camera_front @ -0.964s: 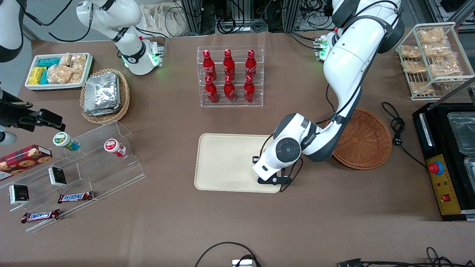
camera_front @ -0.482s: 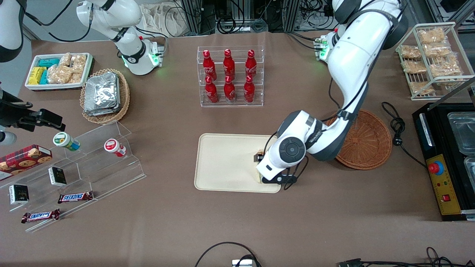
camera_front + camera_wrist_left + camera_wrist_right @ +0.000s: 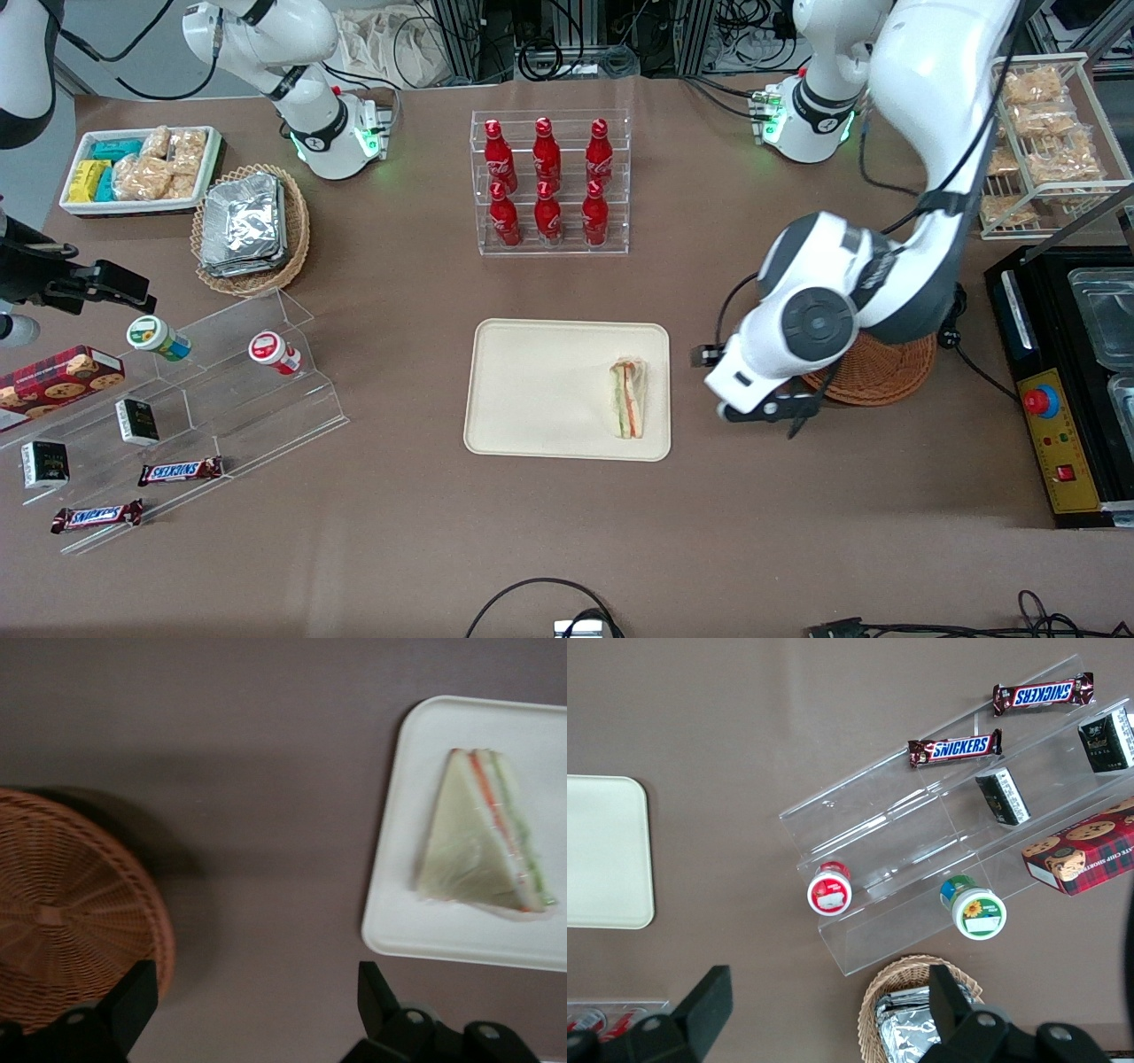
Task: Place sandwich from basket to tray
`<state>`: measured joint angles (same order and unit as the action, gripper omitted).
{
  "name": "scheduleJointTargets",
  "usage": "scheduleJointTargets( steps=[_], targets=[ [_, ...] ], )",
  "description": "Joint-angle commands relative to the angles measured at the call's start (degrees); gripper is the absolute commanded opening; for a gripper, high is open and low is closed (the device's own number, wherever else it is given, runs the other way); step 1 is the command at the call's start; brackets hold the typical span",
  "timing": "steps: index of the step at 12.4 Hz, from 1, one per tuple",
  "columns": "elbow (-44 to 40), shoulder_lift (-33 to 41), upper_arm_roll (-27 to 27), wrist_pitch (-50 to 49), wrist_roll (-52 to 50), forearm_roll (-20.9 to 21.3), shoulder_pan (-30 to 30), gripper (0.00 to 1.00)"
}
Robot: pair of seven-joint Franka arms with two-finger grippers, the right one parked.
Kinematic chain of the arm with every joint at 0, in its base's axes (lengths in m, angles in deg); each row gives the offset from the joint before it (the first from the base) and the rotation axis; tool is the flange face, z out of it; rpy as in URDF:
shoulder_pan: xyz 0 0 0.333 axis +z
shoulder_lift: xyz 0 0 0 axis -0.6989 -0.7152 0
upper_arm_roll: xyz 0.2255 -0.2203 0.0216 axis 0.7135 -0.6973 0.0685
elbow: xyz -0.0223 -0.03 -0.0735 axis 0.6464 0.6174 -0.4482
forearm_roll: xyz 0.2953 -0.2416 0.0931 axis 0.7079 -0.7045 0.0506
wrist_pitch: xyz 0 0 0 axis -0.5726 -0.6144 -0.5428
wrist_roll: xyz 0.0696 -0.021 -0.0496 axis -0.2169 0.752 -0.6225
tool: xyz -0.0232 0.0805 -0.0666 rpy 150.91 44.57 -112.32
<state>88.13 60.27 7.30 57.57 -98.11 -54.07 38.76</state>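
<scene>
Front view shows the sandwich (image 3: 628, 398) lying flat on the tray (image 3: 540, 390), a little right of the frame's centre, close to the tray's rim at the working arm's end and touching nothing else. Its wrapped wedge shows orange, red and green layers along one edge, and the wrist camera has it there too (image 3: 485, 835), well inside the tray's rounded corner (image 3: 416, 904). Just beside the tray, over bare brown table, hangs the gripper (image 3: 755, 409), between the tray and the reddish-brown basket (image 3: 886, 372), which sits at mid-right of the frame, partly under the arm's elbow. From the wrist camera the jaws stand wide apart with nothing between them, the table showing through the gap, and the basket (image 3: 71, 912) looks empty. To my eye the placing itself is done and only the pull-back is left. The risks from here are small: the sandwich sits near the rim, so a low sweep of the arm across the tray could nudge it over the edge, and the elbow hangs close over the basket, so a careless descent might clip the wicker. The cola bottle rack (image 3: 549, 182) at upper centre stands well apart from all of this.
</scene>
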Motion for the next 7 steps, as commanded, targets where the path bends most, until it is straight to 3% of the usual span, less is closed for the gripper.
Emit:
scheduleJointTargets(
  steps=[1, 4, 7],
  targets=[
    [9.75, 9.42, -0.29, 1.67, 3.58, -0.24, 4.77, 1.0],
    [13.72, 13.92, -0.2, 4.84, 5.96, -0.24, 8.82, 1.0],
    [6.72, 13.76, -0.12, 0.82, 6.14, -0.85, 13.56, 1.0]
  ],
)
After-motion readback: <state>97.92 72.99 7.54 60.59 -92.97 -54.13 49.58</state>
